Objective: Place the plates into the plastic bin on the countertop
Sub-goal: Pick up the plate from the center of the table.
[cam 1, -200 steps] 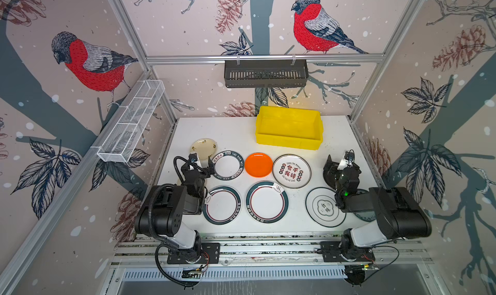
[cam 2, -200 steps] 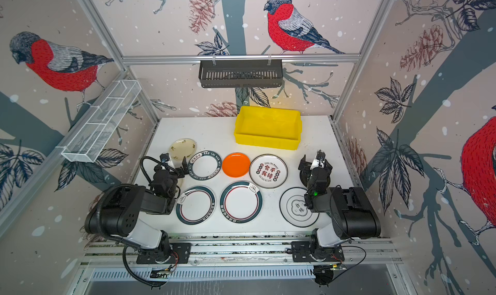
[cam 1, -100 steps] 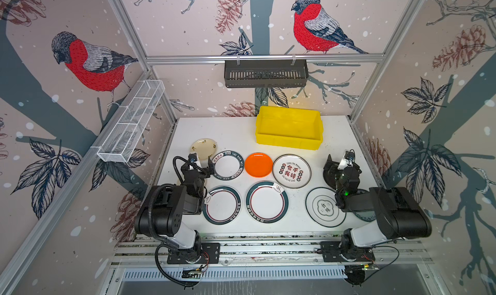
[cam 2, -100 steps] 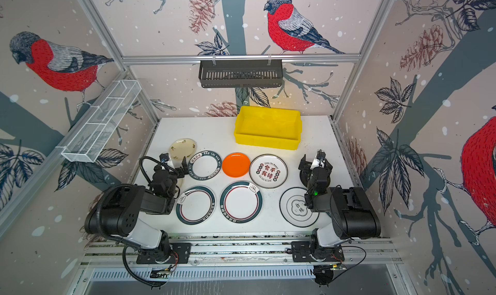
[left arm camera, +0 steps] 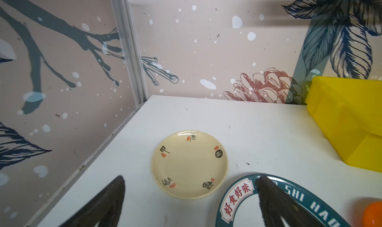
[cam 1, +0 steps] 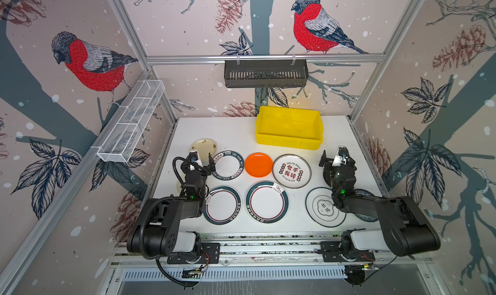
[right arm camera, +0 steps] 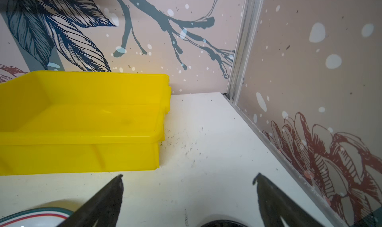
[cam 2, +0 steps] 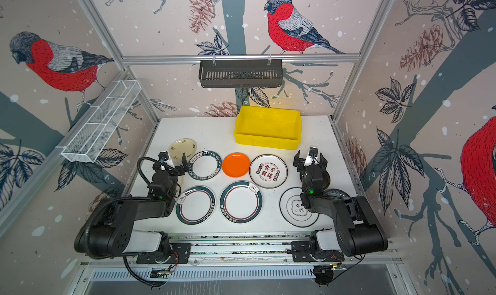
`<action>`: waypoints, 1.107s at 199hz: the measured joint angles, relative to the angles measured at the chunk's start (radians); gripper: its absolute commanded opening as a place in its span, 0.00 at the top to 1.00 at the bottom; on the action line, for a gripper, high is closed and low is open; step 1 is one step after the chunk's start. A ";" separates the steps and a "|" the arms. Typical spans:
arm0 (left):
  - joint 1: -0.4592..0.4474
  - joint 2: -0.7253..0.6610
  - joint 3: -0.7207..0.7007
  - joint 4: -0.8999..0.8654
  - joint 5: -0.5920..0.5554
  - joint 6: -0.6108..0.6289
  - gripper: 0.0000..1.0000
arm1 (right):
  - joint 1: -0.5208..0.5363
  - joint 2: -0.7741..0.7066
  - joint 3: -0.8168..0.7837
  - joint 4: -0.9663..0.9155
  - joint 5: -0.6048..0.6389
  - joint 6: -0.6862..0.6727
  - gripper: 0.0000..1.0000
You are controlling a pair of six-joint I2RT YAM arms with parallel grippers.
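The yellow plastic bin [cam 1: 288,142] [right arm camera: 82,136] stands empty at the back of the white countertop [cam 1: 222,130]. Several plates lie flat in front of it: a cream one [cam 1: 203,147] [left arm camera: 189,164], a green lettered-rim one [cam 1: 228,165] [left arm camera: 237,197], an orange one [cam 1: 258,164], a white one with red characters [cam 1: 291,171], two green-rimmed ones [cam 1: 222,204] [cam 1: 267,202] and a thin-rimmed white one [cam 1: 323,207]. My left gripper [cam 1: 201,159] [left arm camera: 191,177] hangs open just short of the cream plate. Near the bin's right front corner, my right gripper [cam 1: 335,156] [right arm camera: 188,176] is open and holds nothing.
A dark slotted basket [cam 1: 265,73] hangs on the back rail. A white wire-mesh basket [cam 1: 131,127] is fixed along the left wall. Printed walls and aluminium rails close in the countertop on three sides. A dark plate edge [right arm camera: 223,224] shows below the right gripper.
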State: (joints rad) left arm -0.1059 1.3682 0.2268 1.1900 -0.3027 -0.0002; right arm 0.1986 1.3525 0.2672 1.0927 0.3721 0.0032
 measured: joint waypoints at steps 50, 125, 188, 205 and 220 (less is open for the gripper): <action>-0.063 -0.206 0.071 -0.243 -0.185 -0.072 0.02 | 0.058 -0.200 0.116 -0.253 0.005 0.061 0.00; -0.294 -0.229 0.309 -0.713 -0.237 -0.214 0.02 | 0.076 -0.304 0.348 -0.777 -0.402 0.317 0.00; -0.430 -0.154 0.397 -0.864 -0.040 -0.262 0.02 | 0.016 -0.209 0.410 -1.099 -0.629 0.444 0.07; -0.436 -0.135 0.401 -0.861 0.054 -0.264 0.03 | -0.011 -0.190 0.370 -1.112 -0.719 0.477 0.04; -0.440 -0.119 0.397 -0.830 0.147 -0.263 0.05 | -0.023 -0.168 0.349 -1.118 -0.778 0.497 0.01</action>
State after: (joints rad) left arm -0.5461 1.2491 0.6235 0.3599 -0.1558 -0.2634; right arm 0.1761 1.1847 0.6159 -0.0254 -0.4057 0.5007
